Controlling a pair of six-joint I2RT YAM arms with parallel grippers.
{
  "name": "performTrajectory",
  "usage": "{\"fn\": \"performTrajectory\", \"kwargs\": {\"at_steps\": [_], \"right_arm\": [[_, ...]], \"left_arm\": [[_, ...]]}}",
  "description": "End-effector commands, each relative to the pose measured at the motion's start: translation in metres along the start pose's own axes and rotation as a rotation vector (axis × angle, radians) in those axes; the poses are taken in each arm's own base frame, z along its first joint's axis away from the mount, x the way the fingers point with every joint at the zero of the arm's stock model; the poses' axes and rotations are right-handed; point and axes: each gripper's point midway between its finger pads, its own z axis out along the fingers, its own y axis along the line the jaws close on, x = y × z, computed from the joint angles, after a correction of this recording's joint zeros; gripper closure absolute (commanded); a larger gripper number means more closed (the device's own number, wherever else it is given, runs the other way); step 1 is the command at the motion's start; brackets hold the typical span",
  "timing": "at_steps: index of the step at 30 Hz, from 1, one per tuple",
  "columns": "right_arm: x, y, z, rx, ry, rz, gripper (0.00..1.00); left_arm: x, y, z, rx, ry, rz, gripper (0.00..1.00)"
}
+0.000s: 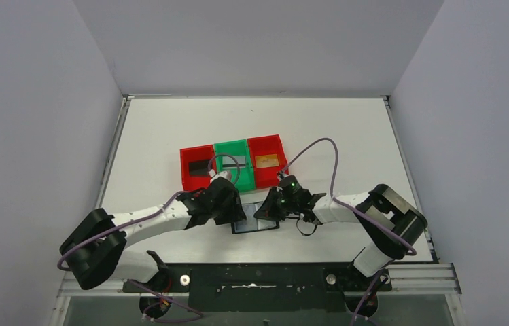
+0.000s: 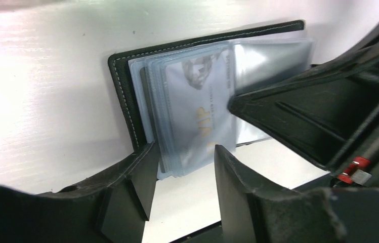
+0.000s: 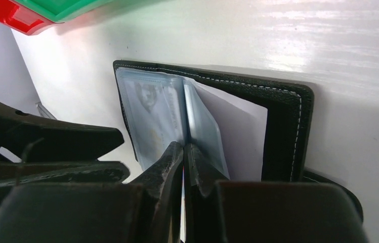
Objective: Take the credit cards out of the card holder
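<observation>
Right pincer (image 3: 183,154) fingers, nearly closed, pinch a clear sleeve (image 3: 207,131) of the card holder (image 3: 283,131), which lies open on the table (image 3: 329,45) just before the bins (image 1: 185,170). Left pincer (image 2: 182,167) stands wide astride the sleeve stack, gripping nothing. We judge extraction barely begun; next, the pale card (image 2: 192,106) must slide free with the holder held down.

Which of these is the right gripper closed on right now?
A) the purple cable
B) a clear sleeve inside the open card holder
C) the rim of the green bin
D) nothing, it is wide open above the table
B: in the right wrist view the right gripper has its fingers almost together on a thin clear sleeve standing up from the middle of the open card holder.
</observation>
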Motion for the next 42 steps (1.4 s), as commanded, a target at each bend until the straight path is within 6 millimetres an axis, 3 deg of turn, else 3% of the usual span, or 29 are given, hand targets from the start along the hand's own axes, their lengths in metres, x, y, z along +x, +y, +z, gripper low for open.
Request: {"fn": "performTrajectory", "kwargs": {"at_steps": [1, 6, 11, 13, 16, 19, 23, 27, 32, 42], "right_arm": [[-0.006, 0.016, -0.007, -0.1, -0.048, 0.015, 1.0], [-0.006, 0.014, -0.011, -0.166, -0.057, 0.096, 1.0], [0.001, -0.027, -0.002, -0.013, -0.025, 0.199, 1.0], [0.004, -0.044, -0.001, 0.078, -0.019, 0.204, 0.93], [0.0, -0.054, -0.003, 0.162, -0.037, 0.16, 0.84], [-0.008, -0.053, -0.009, 0.205, -0.079, 0.119, 0.79], [-0.016, -0.048, -0.014, 0.28, -0.114, 0.042, 0.79], [-0.014, -0.05, -0.01, 0.331, -0.1, 0.008, 0.89], [-0.009, -0.044, -0.004, 0.336, -0.075, -0.022, 0.89], [-0.004, -0.052, -0.001, 0.372, -0.048, -0.012, 0.9]], "left_arm": [[-0.028, -0.034, -0.019, 0.123, -0.104, -0.021, 0.54], [-0.034, -0.053, -0.026, 0.208, -0.122, -0.037, 0.51], [-0.032, -0.056, -0.022, 0.223, -0.101, -0.035, 0.51], [-0.03, -0.057, -0.021, 0.225, -0.094, -0.033, 0.51], [-0.022, -0.048, -0.015, 0.207, -0.073, -0.033, 0.51], [-0.02, -0.046, -0.013, 0.199, -0.066, -0.033, 0.51], [-0.02, -0.045, -0.011, 0.193, -0.064, -0.032, 0.51], [-0.021, -0.044, -0.012, 0.188, -0.07, -0.032, 0.51], [-0.02, -0.042, -0.012, 0.183, -0.071, -0.033, 0.51], [-0.02, -0.052, -0.01, 0.229, -0.058, -0.053, 0.51]]}}
